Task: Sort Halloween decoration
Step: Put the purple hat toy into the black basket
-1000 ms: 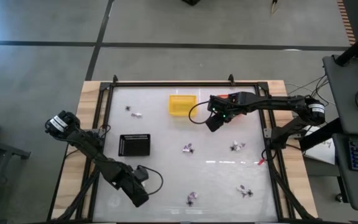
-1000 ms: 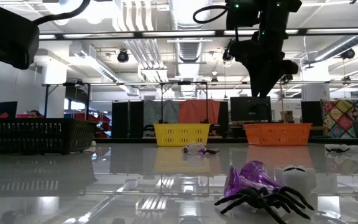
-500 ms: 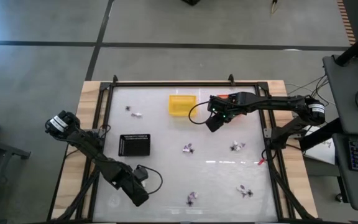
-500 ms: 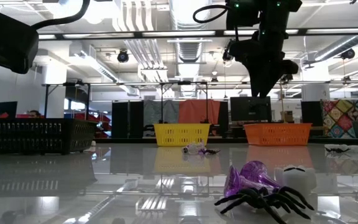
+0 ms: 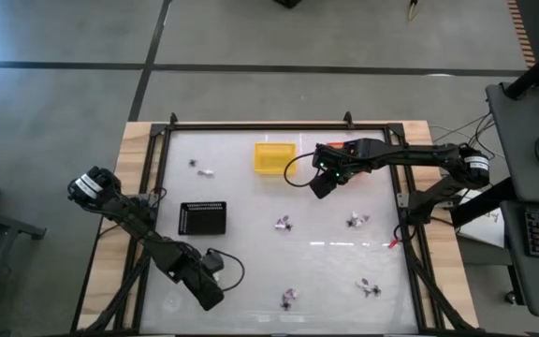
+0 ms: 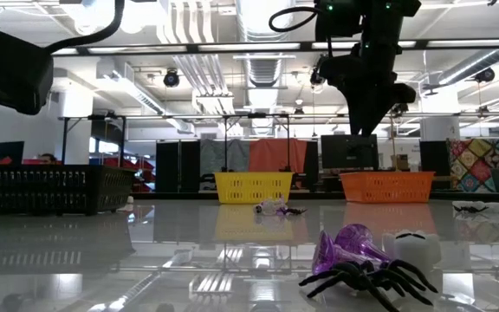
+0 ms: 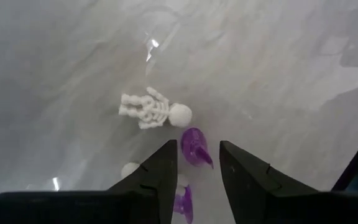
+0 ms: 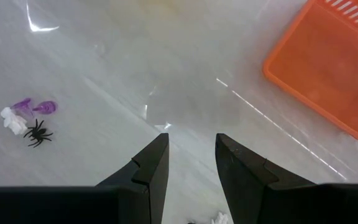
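The Halloween decoration lies scattered on the glossy table in small clusters of trinkets (image 5: 284, 223) (image 5: 356, 221) (image 5: 371, 287) (image 5: 288, 300) (image 5: 199, 168). My left gripper (image 7: 197, 155) (image 5: 209, 290) hangs open near the front left, pointing steeply down. Below it a white skeleton (image 7: 154, 111) and a purple trinket (image 7: 194, 146) lie on the table, the purple one in line with the gap between the fingers. My right gripper (image 8: 191, 143) (image 5: 324, 183) is open and held high beside the orange basket (image 8: 328, 74), with nothing between its fingers.
A yellow basket (image 5: 274, 156) stands at the far middle and a black tray (image 5: 202, 218) left of centre. Close to the low camera lie a purple trinket, a black spider and a white piece (image 6: 366, 260). A metal frame (image 5: 251, 124) borders the table.
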Controlling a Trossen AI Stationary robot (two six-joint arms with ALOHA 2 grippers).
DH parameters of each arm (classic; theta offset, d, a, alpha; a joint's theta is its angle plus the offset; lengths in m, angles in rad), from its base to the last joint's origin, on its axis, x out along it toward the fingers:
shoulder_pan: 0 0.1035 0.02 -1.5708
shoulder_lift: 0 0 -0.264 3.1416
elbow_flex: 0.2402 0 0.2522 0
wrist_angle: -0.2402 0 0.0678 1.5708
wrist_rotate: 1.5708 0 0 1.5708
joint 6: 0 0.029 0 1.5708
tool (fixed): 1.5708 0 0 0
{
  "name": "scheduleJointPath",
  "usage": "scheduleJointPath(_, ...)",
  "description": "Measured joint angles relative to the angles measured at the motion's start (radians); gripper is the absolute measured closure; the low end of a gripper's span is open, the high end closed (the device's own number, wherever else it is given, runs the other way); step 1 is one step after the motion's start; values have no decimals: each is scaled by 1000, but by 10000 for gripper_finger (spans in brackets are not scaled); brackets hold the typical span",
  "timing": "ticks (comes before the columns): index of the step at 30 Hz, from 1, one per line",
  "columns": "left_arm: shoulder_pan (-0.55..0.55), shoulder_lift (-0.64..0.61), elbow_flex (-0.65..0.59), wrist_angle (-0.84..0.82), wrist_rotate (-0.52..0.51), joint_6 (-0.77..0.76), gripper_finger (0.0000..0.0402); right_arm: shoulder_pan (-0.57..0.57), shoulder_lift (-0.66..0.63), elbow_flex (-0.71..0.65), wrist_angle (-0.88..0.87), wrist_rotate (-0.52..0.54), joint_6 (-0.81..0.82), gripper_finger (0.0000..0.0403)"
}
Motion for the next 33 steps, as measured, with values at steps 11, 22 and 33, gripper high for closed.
scheduleJointPath(11, 0, 0, 0, 3, -6, 27, 396, 0, 0, 0, 0, 0, 0, 280)
scheduleJointPath(22, 0, -22, 5, 12, -15, 19, 400, 0, 0, 0, 1, 8, -2, 280)
scheduleJointPath(33, 16, -144, 27, -117, -78, 22, 401, 2, 0, -16, 4, 10, -15, 280)
